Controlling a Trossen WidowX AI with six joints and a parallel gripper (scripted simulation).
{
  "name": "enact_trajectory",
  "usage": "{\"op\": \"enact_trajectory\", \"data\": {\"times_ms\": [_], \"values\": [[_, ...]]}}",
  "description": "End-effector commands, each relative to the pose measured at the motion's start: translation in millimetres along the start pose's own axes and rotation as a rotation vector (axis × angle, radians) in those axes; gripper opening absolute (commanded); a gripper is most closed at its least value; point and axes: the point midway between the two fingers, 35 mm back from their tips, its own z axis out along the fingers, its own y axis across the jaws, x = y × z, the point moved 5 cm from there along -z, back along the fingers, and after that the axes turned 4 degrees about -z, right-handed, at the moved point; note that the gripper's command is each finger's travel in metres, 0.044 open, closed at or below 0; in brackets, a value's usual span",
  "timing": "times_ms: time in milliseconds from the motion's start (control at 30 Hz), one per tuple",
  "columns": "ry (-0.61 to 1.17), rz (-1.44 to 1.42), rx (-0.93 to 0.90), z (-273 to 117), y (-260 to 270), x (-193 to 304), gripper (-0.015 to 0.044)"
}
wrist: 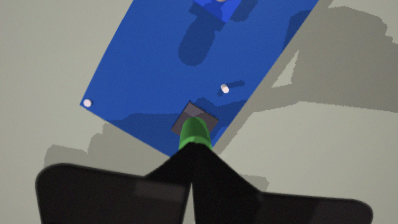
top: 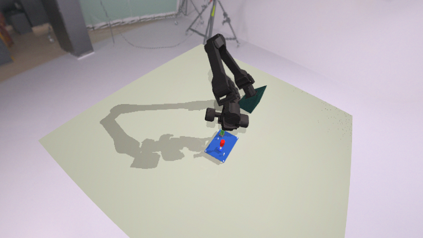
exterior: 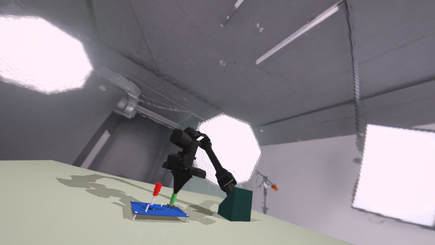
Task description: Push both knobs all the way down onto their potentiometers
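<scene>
The blue circuit board (top: 229,144) (exterior: 179,212) (wrist: 150,75) stands on short legs. The red knob (top: 222,143) (exterior: 156,189) sits high on its pale shaft, well above its blue potentiometer (exterior: 150,206) (wrist: 220,9). The green knob (top: 222,133) (exterior: 173,199) (wrist: 194,131) stands upright over its dark grey potentiometer (exterior: 171,206) (wrist: 206,121), close down to it; whether it touches cannot be told. My gripper (exterior: 175,192) (wrist: 194,150) is shut, with nothing between its fingers. Its tips are at the top of the green knob and appear to touch it. In the top view the arm hides the fingertips.
A dark green wedge-shaped block (top: 254,100) (exterior: 238,205) stands by the arm's base. Thin pale pins (exterior: 147,208) (wrist: 225,89) stick up from the board near the potentiometers. The red knob on its tall shaft stands beside the green one.
</scene>
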Motion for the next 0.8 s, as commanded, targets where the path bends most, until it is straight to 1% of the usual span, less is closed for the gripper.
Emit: {"op": "enact_trajectory", "data": {"times_ms": [0,333,367,600,767], "values": [[0.007,0.010,-0.003,-1.6,-1.3,-0.3,0.0000],[0.007,0.010,-0.003,-16.5,-1.3,-0.3,0.0000],[0.008,0.000,0.003,-12.0,-0.5,0.3,0.0026],[0.008,0.000,0.003,-12.0,-0.5,0.3,0.0210],[-0.039,-0.028,-0.001,-21.8,5.6,-12.8,0.0079]]}}
